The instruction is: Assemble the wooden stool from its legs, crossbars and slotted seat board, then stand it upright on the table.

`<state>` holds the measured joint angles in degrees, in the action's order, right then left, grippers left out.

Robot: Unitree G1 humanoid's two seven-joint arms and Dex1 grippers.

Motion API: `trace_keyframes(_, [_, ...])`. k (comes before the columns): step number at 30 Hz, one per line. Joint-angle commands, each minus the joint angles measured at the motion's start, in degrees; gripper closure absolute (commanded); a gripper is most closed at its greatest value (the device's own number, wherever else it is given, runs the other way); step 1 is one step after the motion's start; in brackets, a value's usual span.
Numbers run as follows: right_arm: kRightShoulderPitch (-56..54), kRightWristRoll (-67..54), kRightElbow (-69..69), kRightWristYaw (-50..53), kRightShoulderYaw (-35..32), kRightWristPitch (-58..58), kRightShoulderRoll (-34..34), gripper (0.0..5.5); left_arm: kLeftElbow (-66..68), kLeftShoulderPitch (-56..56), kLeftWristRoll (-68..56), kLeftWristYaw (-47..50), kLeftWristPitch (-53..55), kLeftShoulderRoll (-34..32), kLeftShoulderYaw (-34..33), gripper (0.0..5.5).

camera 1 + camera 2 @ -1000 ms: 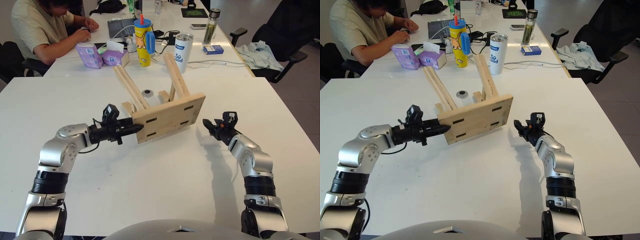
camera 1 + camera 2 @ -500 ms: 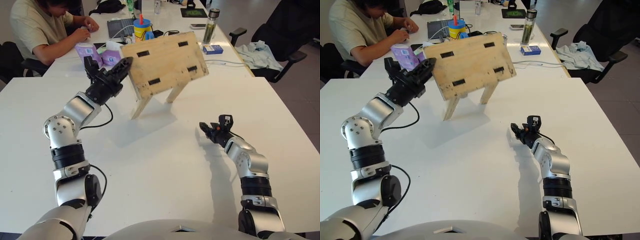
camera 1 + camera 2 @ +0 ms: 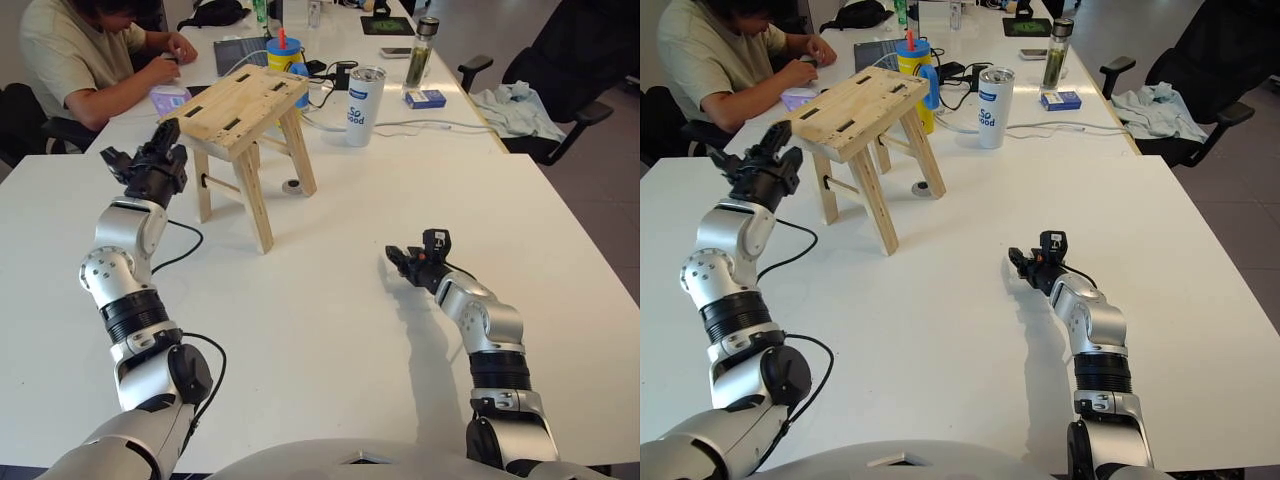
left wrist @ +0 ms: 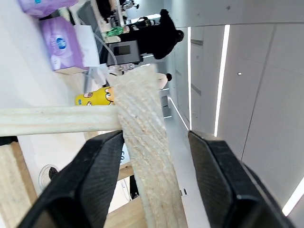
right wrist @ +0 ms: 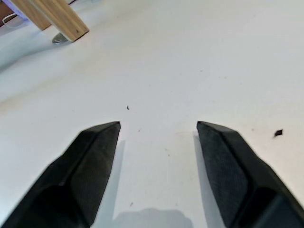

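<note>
Right gripper: the black two-fingered right gripper [image 5: 158, 125] hangs low over the near right part of the table, released; its fingers [image 5: 95, 156] stand wide apart with bare tabletop between them.
Table: the large white rectangular table [image 3: 300, 340] carries the stool on its far left part, well apart from the right gripper.
Cable: a thin black cable [image 3: 183, 247] attached to the left arm loops out in the air beside it.
Left gripper: the black two-fingered left gripper [image 4: 154, 137] is raised at the stool's left side, just beside the seat's corner, its fingers [image 4: 97, 175] spread and not clamped on anything. In the left wrist view the seat's edge runs between them; whether either finger touches the wood I cannot tell.
Stool: the pale wooden stool [image 3: 245, 100] stands upright on all four splayed legs [image 3: 258, 205], with thin crossbars [image 3: 222, 183] joining them and the slotted seat board on top, roughly level.
Disc: a small round metal disc [image 3: 292, 185] lies on the table between the stool's far legs.
Tumbler: a white cylindrical tumbler [image 3: 367, 92] stands on the table behind, right of the stool.
Bottle: a yellow bottle with a blue handle [image 3: 912, 62] stands behind the seat.
Tissue box: a purple tissue box [image 4: 61, 40] sits farther back to the left.
</note>
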<state>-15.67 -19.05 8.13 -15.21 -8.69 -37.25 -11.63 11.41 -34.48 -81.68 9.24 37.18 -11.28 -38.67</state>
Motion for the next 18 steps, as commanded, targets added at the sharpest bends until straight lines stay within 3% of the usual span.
trace_keyframes(1, [0.89,-0.19,-0.38,-0.13,-0.13,-0.86,-0.09,2.48,-7.69,2.19,-3.98,-6.55,1.56,-1.99,-0.39,2.86])
trace_keyframes(6, [0.95,-0.14,-0.26,-0.22,-0.14,-0.97,-0.22,2.48,-17.65,17.01,-4.32,-16.45,10.97,-5.54,5.13,2.86])
trace_keyframes(11, [0.91,-0.14,-0.02,-0.57,-0.38,-0.89,-0.80,2.48,-31.22,30.44,4.73,-33.00,18.95,-13.94,19.71,2.86])
trace_keyframes(15, [0.23,0.30,1.53,-0.65,0.00,-0.26,-0.72,2.48,-31.65,27.68,28.18,-43.58,7.86,-17.98,38.38,2.86])
trace_keyframes(18, [-1.51,0.76,3.37,-1.19,1.01,0.37,-0.41,2.48,-18.28,20.70,45.02,-43.98,-5.15,-13.98,47.65,2.86])
